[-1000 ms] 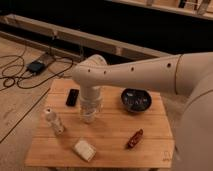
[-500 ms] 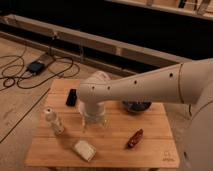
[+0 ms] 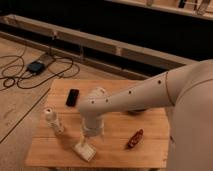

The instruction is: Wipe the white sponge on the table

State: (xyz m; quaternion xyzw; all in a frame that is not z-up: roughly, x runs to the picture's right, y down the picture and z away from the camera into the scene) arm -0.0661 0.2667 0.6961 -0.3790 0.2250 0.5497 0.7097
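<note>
One white sponge (image 3: 85, 150) sits by the near edge of the table (image 3: 150, 152), left of centre, and the gripper (image 3: 90, 139) hangs above and just behind it, part open, not touching or holding it. That sponge looks soft, light and squashy, so pinch it across its narrow sides and press gently. No writing is readable anywhere, not even on the white-capped bottle (image 3: 52, 120) to the left.

on desk (image 3: 112, 150): black phone (image 3: 73, 97) flat back-left, white-capped bottle (image 3: 52, 120) upright near left edge, red-brown item (image 3: 135, 139) lying front-right, right of the claw (image 3: 89, 139) (low, front-centre). black box (image 3: 36, 66) + cables (image 3: 15, 75) on floor (image 3: 20, 112), far left.
</note>
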